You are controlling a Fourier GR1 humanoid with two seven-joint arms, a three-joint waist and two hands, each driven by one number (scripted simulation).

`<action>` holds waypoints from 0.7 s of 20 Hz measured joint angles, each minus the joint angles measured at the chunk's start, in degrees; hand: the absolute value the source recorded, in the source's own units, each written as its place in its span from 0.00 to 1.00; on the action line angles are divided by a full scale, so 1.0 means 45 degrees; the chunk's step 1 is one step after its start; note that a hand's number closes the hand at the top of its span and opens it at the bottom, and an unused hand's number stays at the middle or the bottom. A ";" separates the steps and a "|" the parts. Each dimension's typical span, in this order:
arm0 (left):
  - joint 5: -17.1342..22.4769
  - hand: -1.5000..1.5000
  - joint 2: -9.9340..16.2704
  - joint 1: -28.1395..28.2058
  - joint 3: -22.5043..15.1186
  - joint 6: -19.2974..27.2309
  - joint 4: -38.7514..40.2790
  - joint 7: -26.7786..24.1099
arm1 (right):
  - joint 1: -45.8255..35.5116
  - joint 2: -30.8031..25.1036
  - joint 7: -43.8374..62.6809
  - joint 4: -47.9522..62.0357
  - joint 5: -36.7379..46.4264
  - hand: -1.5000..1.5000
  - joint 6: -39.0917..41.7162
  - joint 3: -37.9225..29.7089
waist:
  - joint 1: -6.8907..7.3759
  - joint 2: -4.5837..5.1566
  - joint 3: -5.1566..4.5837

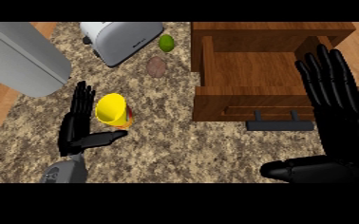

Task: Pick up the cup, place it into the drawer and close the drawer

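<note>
Nearest the camera, at four o'clock, the right hand (333, 118) looms large, fingers straight and spread, thumb jutting toward the view's left; its forearm is cut off by the lower edge and the right border. It overlaps the right part of the open drawer (245, 71) and hides that side wall and corner.

At eight o'clock the left hand (76, 123) stands open too, fingers pointing up, thumb stretched under the yellow cup (112, 108). Only a stub of grey forearm shows below it. The cup stands upright on the speckled counter (182, 142), mouth facing the camera, just beside the fingers; whether they touch it is hard to tell. A red-orange patch on its lower side is partly hidden.

Bare counter lies between cup and drawer. The drawer's dark handle (279, 126) sticks out at three o'clock; its wooden inside is visible.

Farther off, near twelve o'clock, sit a brownish lump (156, 66), a green lime (166, 42) and a silver toaster (120, 40), cropped by the top. At ten o'clock a grey slab (28, 59) runs off the left edge.
</note>
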 measured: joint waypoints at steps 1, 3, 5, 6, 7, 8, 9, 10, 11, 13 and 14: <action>-0.0080 0.00 -0.0083 -0.0208 -0.0025 0.0148 0.0254 -0.0088 | -0.0080 -0.0055 0.0091 0.0006 -0.0113 0.00 0.0034 -0.0104 | -0.0001 0.0000 -0.0001; -0.0034 0.00 0.0015 -0.0505 0.0192 0.0038 0.1102 -0.0607 | -0.0042 -0.0079 0.0057 -0.0016 -0.0197 0.00 0.0118 -0.0154 | -0.0010 0.0002 0.0000; -0.0059 0.00 -0.0034 -0.0860 0.0345 0.0139 0.1911 -0.1156 | 0.0006 -0.0093 0.0139 -0.0116 -0.0240 0.00 0.0108 -0.0219 | -0.0018 0.0006 0.0002; -0.0029 0.00 0.0024 -0.0962 0.0477 0.0092 0.2329 -0.1520 | 0.0200 -0.0103 0.0054 -0.0196 -0.0279 0.00 0.0194 -0.0237 | -0.0023 0.0004 -0.0004; -0.0060 0.00 0.0023 -0.0897 0.0517 0.0019 0.2702 -0.1925 | -0.0002 -0.0042 0.0006 0.0049 -0.0135 0.00 0.0110 -0.0167 | -0.0015 0.0005 -0.0001; -0.0020 0.00 0.0085 -0.1067 0.0604 -0.0041 0.3093 -0.2118 | -0.0040 -0.0074 -0.0123 0.0267 -0.0173 0.00 0.0195 -0.0233 | -0.0011 0.0007 -0.0005; -0.0011 0.00 0.0130 -0.1116 0.0658 -0.0078 0.3409 -0.2358 | -0.0024 -0.0099 -0.0134 0.0261 -0.0252 0.00 0.0259 -0.0276 | -0.0010 0.0008 -0.0002; 0.0044 0.00 0.0264 -0.1331 0.0817 -0.0212 0.3958 -0.2678 | -0.0067 -0.0064 0.0036 0.0137 -0.0145 0.00 0.0178 -0.0153 | -0.0019 0.0010 -0.0001; 0.0059 0.00 0.0255 -0.1220 0.0770 -0.0233 0.3920 -0.2657 | -0.0010 -0.0019 0.0197 -0.0043 -0.0084 0.00 0.0114 -0.0048 | -0.0012 0.0006 -0.0002; 0.0074 0.00 0.0342 -0.1328 0.0790 -0.0288 0.4263 -0.2808 | -0.0196 -0.0208 0.0528 -0.0205 -0.0400 0.00 0.0217 -0.0313 | -0.0009 0.0004 -0.0002; 0.0032 0.00 0.0290 -0.1434 0.0777 -0.0238 0.4577 -0.2986 | -0.0370 -0.0180 0.0595 -0.0135 -0.0339 0.00 0.0132 -0.0277 | -0.0009 0.0002 -0.0001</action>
